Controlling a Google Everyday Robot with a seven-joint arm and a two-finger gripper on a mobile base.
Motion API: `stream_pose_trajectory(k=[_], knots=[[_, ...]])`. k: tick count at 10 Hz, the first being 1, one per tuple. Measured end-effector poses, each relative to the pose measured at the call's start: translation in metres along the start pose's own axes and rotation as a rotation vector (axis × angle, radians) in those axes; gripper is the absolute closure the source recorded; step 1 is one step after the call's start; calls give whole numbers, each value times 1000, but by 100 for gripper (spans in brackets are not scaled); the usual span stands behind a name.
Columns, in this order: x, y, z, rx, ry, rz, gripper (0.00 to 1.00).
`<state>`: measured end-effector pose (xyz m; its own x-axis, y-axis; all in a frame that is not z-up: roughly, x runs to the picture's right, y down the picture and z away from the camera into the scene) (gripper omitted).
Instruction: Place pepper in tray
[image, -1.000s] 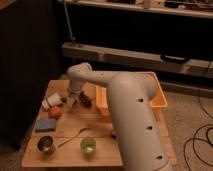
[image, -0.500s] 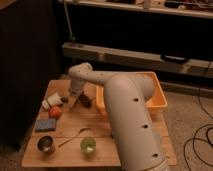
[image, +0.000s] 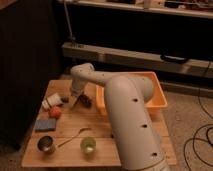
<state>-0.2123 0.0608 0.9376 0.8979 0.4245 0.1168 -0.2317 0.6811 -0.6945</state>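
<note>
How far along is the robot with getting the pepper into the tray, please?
Nothing looks done: the pepper, apparently the small dark item by the white cup, lies on the table, outside the tray. In hand: the gripper hangs low right beside it. Left: grasping, carrying and placing it.

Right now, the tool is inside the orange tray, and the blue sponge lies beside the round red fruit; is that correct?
Not quite: in the camera view the tool is over the table, left of the tray and outside it. The blue sponge does lie beside the red fruit.
</note>
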Motion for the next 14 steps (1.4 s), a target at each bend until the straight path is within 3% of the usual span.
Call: stream_pose_trajectory(k=[5,8,11,14], knots=[[0,2,4,-13,-12,6,35],[0,8,11,-22,0,-10,57],[4,9,10,-27,4,-6,87],[2,-5,-21,-6,-36,22,90]])
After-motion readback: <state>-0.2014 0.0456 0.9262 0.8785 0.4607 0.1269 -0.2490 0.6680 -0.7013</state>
